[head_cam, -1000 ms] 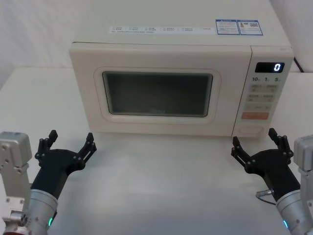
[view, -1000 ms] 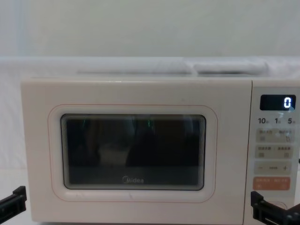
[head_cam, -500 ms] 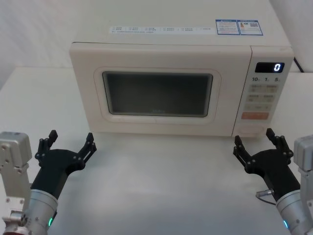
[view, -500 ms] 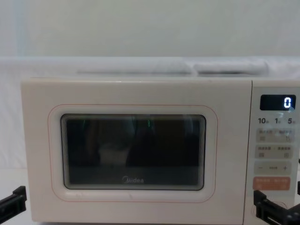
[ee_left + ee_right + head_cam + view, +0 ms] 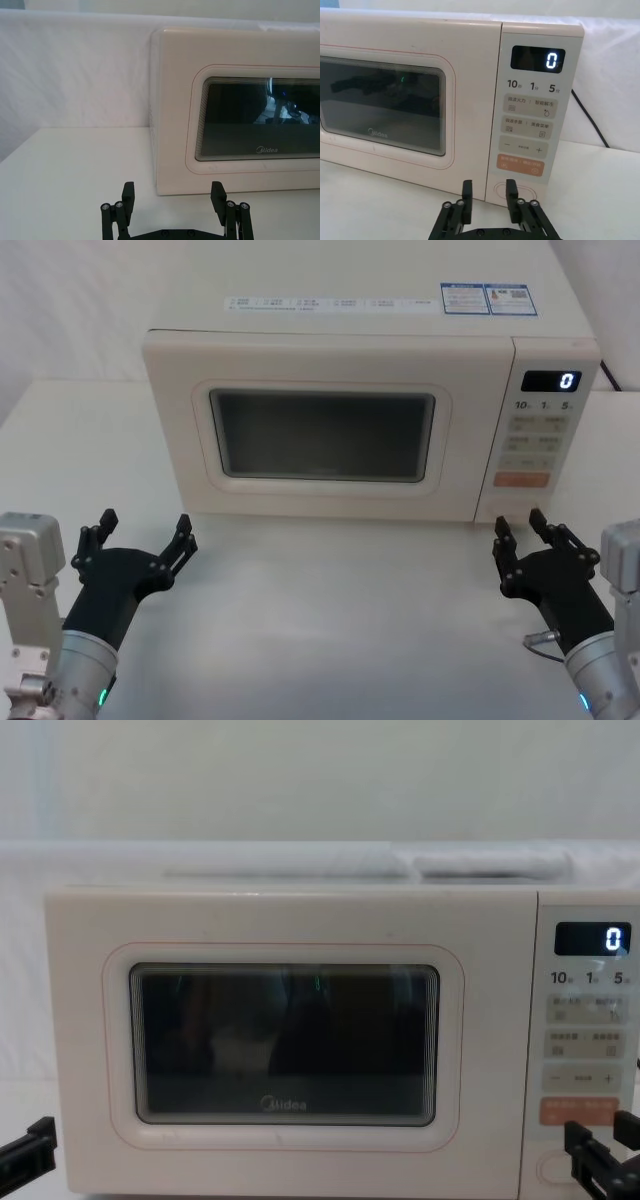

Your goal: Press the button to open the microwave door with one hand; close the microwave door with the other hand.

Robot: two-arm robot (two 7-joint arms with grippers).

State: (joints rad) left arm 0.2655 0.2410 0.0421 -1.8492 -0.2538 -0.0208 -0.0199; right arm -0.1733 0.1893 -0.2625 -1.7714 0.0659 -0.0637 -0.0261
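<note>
Button (image 5: 514,191), wide cream pill at 6 o'clock of control panel, under orange key (image 5: 521,164): prob. stiff, short-travel, wants firm fingertip push at centre. Microwave door (image 5: 320,432) shut, rigid, light on hinge; push flat on front to close. Right gripper (image 5: 489,195) just before button, fingers narrowly parted. Left gripper (image 5: 138,536) at 7 o'clock of microwave (image 5: 370,320), spread wide, idle.
</note>
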